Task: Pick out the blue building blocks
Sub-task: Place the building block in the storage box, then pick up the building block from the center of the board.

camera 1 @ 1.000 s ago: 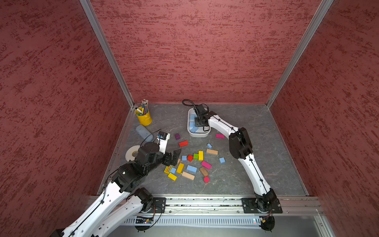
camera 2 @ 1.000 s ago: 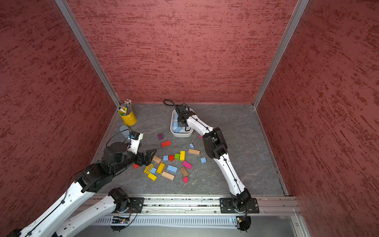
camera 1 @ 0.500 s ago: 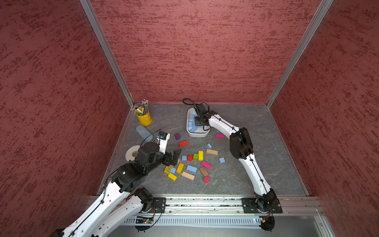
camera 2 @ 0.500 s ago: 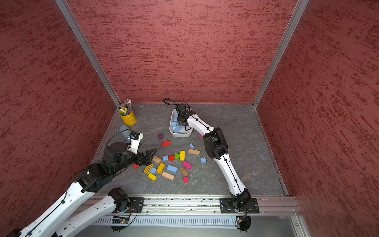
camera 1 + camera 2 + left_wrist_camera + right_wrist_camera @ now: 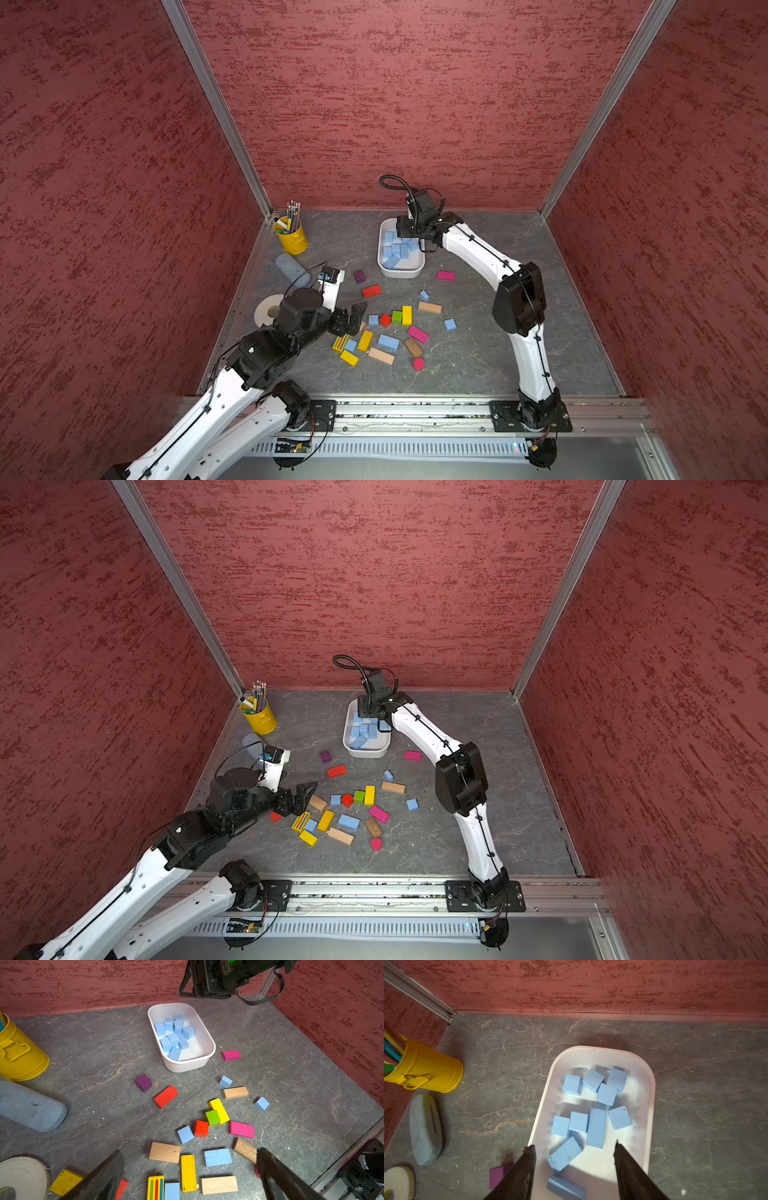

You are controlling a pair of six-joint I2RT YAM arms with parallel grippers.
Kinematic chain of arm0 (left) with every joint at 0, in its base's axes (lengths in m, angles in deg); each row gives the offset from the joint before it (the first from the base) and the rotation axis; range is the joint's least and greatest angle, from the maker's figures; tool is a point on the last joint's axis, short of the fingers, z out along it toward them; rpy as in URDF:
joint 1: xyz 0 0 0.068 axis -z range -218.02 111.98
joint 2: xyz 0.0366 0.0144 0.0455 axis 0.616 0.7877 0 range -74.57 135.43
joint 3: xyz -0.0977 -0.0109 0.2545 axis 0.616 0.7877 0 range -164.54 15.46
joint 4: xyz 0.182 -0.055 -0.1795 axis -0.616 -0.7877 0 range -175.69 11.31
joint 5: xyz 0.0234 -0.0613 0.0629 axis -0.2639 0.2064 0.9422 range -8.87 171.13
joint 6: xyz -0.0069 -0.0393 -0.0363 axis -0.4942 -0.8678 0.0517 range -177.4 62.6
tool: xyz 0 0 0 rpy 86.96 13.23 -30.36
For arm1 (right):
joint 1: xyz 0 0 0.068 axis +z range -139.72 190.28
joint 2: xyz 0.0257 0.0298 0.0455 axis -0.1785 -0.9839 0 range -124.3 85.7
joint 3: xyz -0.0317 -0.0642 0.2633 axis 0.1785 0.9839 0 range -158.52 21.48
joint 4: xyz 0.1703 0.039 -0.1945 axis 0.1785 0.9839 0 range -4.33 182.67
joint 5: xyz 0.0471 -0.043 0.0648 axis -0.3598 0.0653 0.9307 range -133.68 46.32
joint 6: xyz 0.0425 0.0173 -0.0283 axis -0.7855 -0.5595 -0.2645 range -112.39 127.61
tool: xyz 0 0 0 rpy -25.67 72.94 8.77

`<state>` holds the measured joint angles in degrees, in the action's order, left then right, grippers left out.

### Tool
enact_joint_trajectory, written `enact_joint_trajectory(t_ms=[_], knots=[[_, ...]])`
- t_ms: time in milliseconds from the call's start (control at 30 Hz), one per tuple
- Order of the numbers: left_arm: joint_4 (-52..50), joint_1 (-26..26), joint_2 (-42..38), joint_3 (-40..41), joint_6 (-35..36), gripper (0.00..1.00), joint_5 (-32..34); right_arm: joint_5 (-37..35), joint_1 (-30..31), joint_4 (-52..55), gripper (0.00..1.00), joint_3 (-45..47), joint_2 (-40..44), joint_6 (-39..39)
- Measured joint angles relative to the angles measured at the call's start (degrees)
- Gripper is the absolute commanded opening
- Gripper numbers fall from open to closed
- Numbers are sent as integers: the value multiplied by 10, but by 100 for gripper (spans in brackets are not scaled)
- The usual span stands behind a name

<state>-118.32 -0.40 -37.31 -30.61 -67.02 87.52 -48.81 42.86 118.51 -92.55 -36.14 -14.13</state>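
Several blue blocks (image 5: 596, 1126) lie in the white tray (image 5: 652, 1093) at the back of the table, seen in both top views (image 5: 395, 249) (image 5: 363, 731). My right gripper (image 5: 574, 1145) hangs open high above the tray. One more blue block (image 5: 565, 1187) lies in shadow below its fingers, free of them. Loose blue blocks remain on the table: a long one (image 5: 217, 1157), small ones (image 5: 185, 1134) (image 5: 261, 1103) (image 5: 225, 1081). My left gripper (image 5: 190, 1154) stands wide open and empty at the left edge of the pile (image 5: 358, 318).
Red, yellow, green, pink, purple and wooden blocks (image 5: 406, 315) are mixed with the blue ones. A yellow pencil cup (image 5: 293, 239), a grey-blue case (image 5: 291, 266) and a tape roll (image 5: 268, 309) stand along the left wall. Red walls enclose three sides.
The right gripper's jaws have spread apart above the tray. The left arm has not moved.
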Motion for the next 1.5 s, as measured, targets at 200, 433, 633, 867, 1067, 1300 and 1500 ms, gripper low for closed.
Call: enact_joint_trajectory(t_ms=[200,433,633,867,1067,1300,1500], knots=[[0,0,11,0,0,100,0,17,13,-75,69,178,137,-9],[0,0,22,0,0,100,-3,35,33,-127,72,354,253,-22],[0,0,30,0,0,100,-10,40,51,-138,73,450,318,-25],[0,0,30,0,0,99,-14,68,84,-145,74,524,361,-7],[0,0,30,0,0,100,-14,111,117,-156,73,562,365,26],[-4,0,31,0,-1,99,1,134,164,-166,68,568,358,60],[-7,0,26,0,-2,100,8,143,205,-170,65,568,318,79]])
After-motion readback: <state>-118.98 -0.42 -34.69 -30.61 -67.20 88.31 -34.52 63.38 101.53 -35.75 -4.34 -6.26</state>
